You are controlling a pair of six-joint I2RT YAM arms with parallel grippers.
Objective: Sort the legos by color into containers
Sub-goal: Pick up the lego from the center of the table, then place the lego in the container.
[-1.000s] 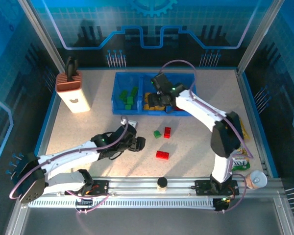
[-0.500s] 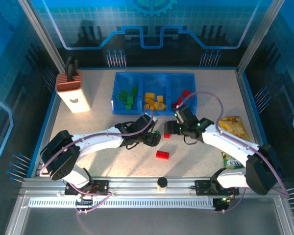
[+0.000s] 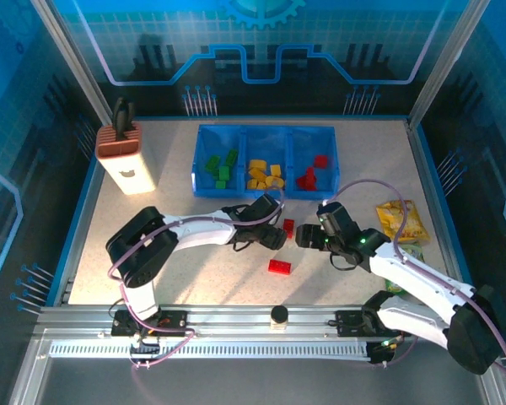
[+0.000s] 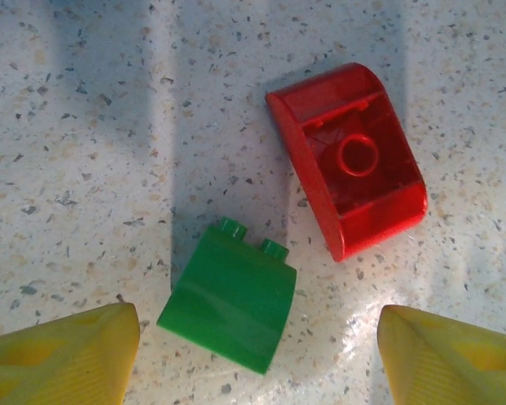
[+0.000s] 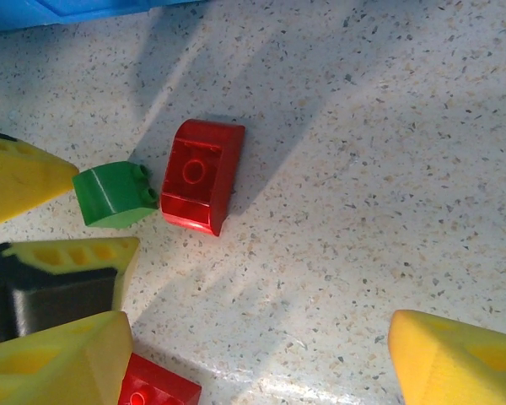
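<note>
A green lego (image 4: 228, 299) lies on the table between the yellow fingertips (image 4: 59, 354) of my open left gripper (image 4: 257, 359), not touching either. Beside it lies a curved red lego (image 4: 347, 160), studs down. In the top view the left gripper (image 3: 271, 236) and right gripper (image 3: 304, 236) face each other across that red lego (image 3: 288, 226). My right gripper (image 5: 257, 363) is open over bare table, near the red lego (image 5: 201, 175) and green lego (image 5: 114, 196). A second red lego (image 3: 279, 267) lies nearer the front. The blue containers (image 3: 201, 190) hold green (image 3: 219, 166), yellow (image 3: 266, 175) and red (image 3: 312, 175) legos.
A white and brown knife block (image 3: 125, 156) stands at the back left. A yellow snack bag (image 3: 401, 221) lies at the right, close to my right arm. A black knob (image 3: 279, 315) sits on the front rail. The two grippers are close together.
The left arm has reached right until its fingers straddle the green lego. The right arm has pulled back from the tray to the table centre by the red lego.
</note>
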